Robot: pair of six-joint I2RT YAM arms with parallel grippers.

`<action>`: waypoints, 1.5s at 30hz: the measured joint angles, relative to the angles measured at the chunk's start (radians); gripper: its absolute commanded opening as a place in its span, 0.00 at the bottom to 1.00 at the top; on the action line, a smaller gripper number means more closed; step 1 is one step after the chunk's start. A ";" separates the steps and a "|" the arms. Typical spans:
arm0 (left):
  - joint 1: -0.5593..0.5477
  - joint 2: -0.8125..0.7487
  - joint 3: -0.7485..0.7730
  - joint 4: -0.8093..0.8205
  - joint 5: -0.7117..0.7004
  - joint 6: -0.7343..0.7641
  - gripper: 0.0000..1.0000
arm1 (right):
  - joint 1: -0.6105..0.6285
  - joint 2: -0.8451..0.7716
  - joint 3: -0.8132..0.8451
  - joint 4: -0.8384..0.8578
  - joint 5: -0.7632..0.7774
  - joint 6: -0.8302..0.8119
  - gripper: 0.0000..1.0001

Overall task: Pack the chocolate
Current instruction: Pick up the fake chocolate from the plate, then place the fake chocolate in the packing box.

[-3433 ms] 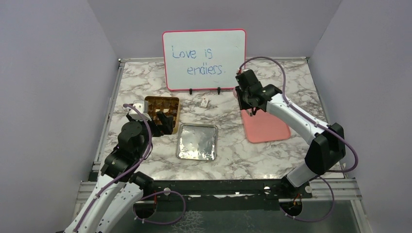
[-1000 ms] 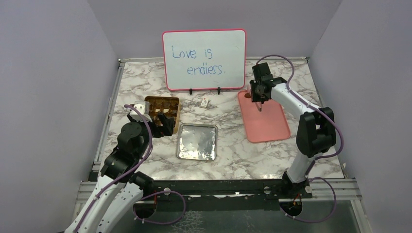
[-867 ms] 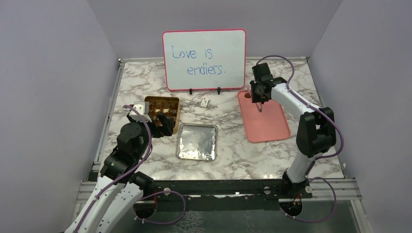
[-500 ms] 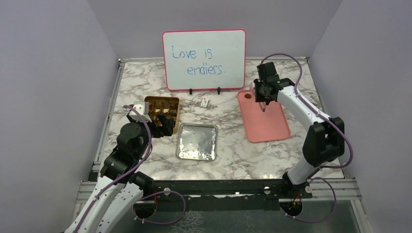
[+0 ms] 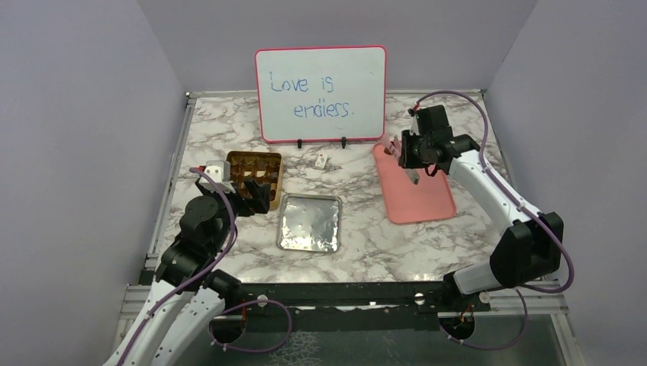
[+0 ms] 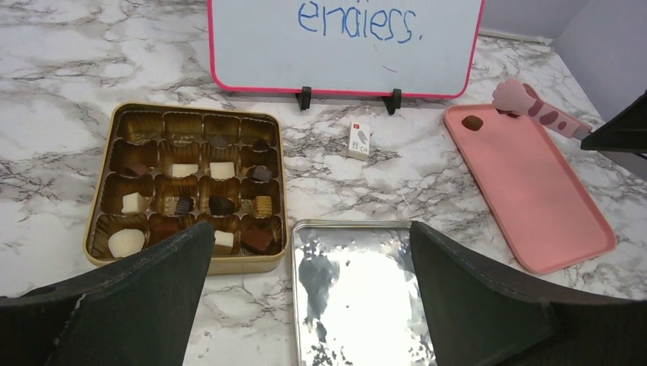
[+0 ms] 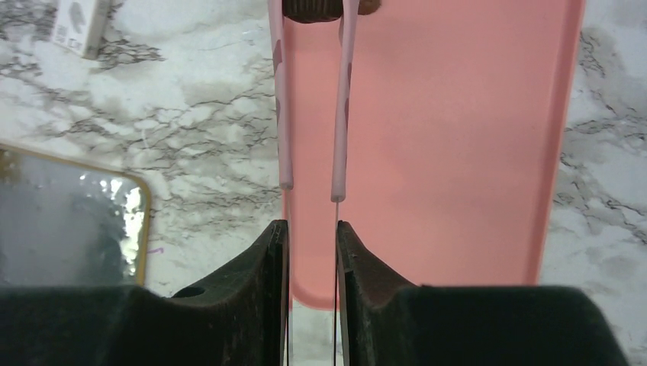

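The gold tin holds several chocolate pieces, dark, light brown and cream; it also shows in the top view. Two brown chocolates lie at the far end of the pink tray. My right gripper is shut on pink tongs, above the tray. The tong tips reach one of them; I cannot tell if they touch it. My left gripper is open and empty, above the near edge of the tin.
A whiteboard stands at the back. A small white card lies in front of it. The silver lid lies between the tin and the pink tray. Purple walls close in on both sides.
My right arm has swung to the right and turned, so the tongs now point left at the tray's far corner. My left arm has hardly moved.
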 measured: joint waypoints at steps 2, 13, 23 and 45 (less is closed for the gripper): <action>0.000 -0.014 0.000 0.001 -0.011 0.001 0.99 | 0.009 -0.024 -0.007 0.010 -0.034 0.007 0.30; 0.000 -0.079 0.000 0.007 -0.064 0.003 0.99 | 0.247 -0.008 0.013 0.090 -0.100 0.082 0.29; 0.000 -0.196 -0.003 0.008 -0.154 -0.001 0.99 | 0.520 0.264 0.301 0.139 -0.062 0.110 0.30; 0.001 -0.280 -0.008 0.016 -0.198 -0.012 0.99 | 0.653 0.847 0.931 0.090 0.020 0.040 0.36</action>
